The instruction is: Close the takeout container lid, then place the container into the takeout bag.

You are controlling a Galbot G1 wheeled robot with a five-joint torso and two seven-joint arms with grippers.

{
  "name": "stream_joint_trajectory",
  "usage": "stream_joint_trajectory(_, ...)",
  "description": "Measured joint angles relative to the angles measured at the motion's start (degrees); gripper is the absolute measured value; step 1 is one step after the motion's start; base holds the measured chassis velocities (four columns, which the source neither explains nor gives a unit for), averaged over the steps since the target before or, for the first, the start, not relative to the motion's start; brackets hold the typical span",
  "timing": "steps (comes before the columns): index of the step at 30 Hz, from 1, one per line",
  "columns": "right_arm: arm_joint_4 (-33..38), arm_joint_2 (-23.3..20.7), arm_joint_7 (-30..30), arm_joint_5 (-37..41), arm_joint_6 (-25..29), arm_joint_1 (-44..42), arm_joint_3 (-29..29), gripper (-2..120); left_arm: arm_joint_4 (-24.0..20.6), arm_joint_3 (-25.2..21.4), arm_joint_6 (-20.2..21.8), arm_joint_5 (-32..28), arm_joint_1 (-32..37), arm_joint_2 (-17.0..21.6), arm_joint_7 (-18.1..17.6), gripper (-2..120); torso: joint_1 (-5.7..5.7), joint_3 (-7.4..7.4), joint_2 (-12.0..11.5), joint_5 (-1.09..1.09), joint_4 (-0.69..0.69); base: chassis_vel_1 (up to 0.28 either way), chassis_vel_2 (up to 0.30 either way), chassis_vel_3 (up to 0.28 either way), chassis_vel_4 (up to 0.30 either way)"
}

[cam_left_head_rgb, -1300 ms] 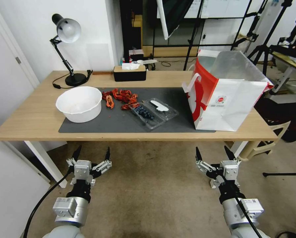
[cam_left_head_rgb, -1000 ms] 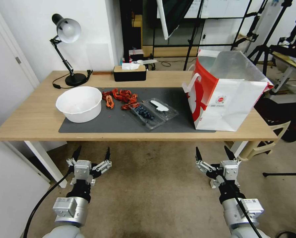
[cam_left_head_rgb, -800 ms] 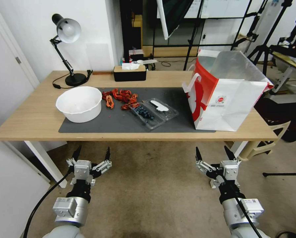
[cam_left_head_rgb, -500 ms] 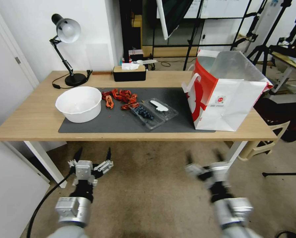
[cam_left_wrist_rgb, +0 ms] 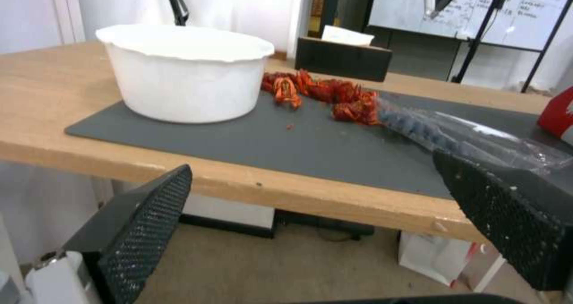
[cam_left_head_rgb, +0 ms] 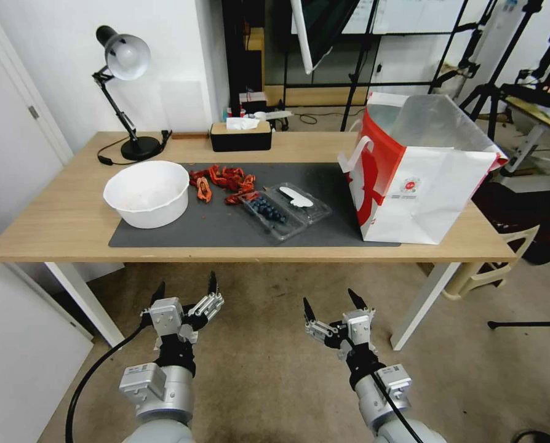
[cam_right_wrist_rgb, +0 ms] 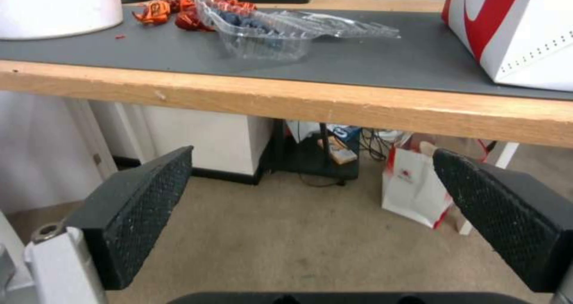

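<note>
Both arms reach forward low, near the robot. The left gripper (cam_left_head_rgb: 185, 288) points away from the robot with its two fingers spread wide and nothing between them. The right gripper (cam_left_head_rgb: 329, 301) sits to its right, fingers likewise spread apart and empty.

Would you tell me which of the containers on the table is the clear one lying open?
It is the takeout container with dark blueberries on the grey mat, its lid folded flat beside it. The white bowl is opaque and round; the takeout bag is paper and stands upright.
</note>
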Motion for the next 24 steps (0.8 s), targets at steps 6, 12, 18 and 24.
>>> stream_joint_trajectory(6, -0.3, -0.1, -0.1, 0.4, 0.2, 0.5, 0.5, 100, 0.4, -0.6, -0.6, -0.1, -0.5, 0.3, 0.9, 100, 0.0, 0.0, 0.0, 0.0, 0.0, 0.0, 0.0, 0.0, 0.0)
stream_joint_trajectory(12, -0.4, -0.7, -0.9, 1.9, 0.3, 1.4, 1.1, 100, 0.8, -1.2, -0.9, -0.1, -0.7, 0.9, 1.7, 100, 0.0, 0.0, 0.0, 0.0, 0.0, 0.0, 0.0, 0.0, 0.0)
stream_joint_trajectory(18, -0.2, -2.1, -2.3, 4.8, -0.1, 4.3, 1.6, 100, 1.1, -2.1, -1.7, -0.3, -0.8, 1.6, 2.1, 100, 0.0, 0.0, 0.0, 0.0, 0.0, 0.0, 0.0, 0.0, 0.0)
stream_joint_trajectory(24, -0.7, -5.9, -3.9, 18.1, -3.4, 12.8, 1.3, 100, 2.2, -2.7, -2.8, -0.6, -0.9, 2.0, 3.2, 100, 0.0, 0.0, 0.0, 0.0, 0.01, 0.0, 0.0, 0.0, 0.0)
